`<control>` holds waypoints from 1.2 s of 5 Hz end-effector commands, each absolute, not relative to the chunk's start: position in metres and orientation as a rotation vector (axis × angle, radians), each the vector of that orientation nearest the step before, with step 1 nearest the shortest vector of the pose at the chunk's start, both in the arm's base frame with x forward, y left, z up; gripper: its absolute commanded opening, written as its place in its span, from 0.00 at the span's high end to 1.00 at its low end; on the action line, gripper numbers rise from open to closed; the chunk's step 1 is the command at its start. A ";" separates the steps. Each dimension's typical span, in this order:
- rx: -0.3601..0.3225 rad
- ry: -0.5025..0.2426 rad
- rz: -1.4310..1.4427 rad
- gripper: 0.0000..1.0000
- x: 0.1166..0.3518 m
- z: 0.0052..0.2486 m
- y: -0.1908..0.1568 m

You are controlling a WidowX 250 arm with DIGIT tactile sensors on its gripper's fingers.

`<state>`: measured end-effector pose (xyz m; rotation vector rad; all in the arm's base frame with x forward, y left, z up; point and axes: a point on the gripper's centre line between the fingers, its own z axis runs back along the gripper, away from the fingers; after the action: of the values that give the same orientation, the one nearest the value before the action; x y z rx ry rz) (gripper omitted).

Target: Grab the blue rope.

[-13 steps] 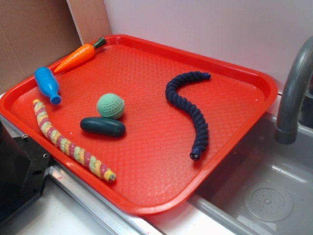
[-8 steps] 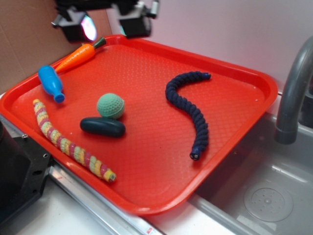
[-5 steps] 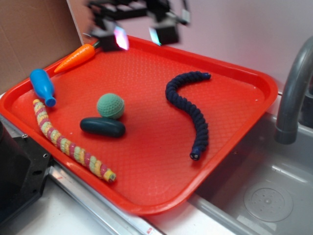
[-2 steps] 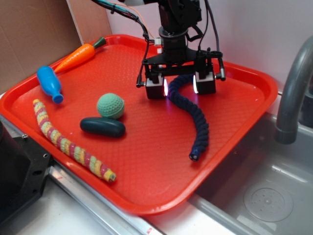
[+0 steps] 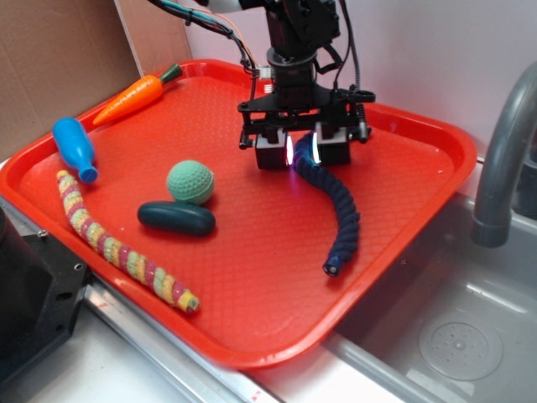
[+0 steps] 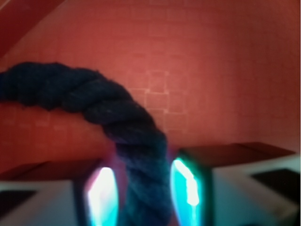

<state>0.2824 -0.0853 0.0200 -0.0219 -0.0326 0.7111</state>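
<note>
Exterior view: blue rope on red tray, right of green ball; gripper jaws narrow, straddling its upper bend, contact unclear; risk: soft cord squeezes sideways and slips out on lifting.

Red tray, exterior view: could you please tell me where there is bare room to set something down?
The widest bare patch on the red tray is the near corner, bordered by the striped rope, the dark green oval and the blue rope. The right strip beyond the blue rope is also free. It is crowded around the gripper and the green ball.
</note>
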 end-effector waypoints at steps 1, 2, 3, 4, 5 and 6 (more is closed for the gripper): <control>0.036 -0.198 0.589 1.00 0.266 0.114 -0.060; 0.007 -0.456 0.475 1.00 0.249 0.163 -0.014; 0.057 -0.427 0.516 1.00 0.241 0.215 0.006; 0.136 -0.441 0.572 1.00 0.232 0.267 0.010; 0.089 -0.445 0.600 1.00 0.234 0.265 0.012; 0.045 -0.446 0.667 1.00 0.232 0.260 0.015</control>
<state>0.2385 0.0042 0.2456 0.0611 -0.3999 0.6354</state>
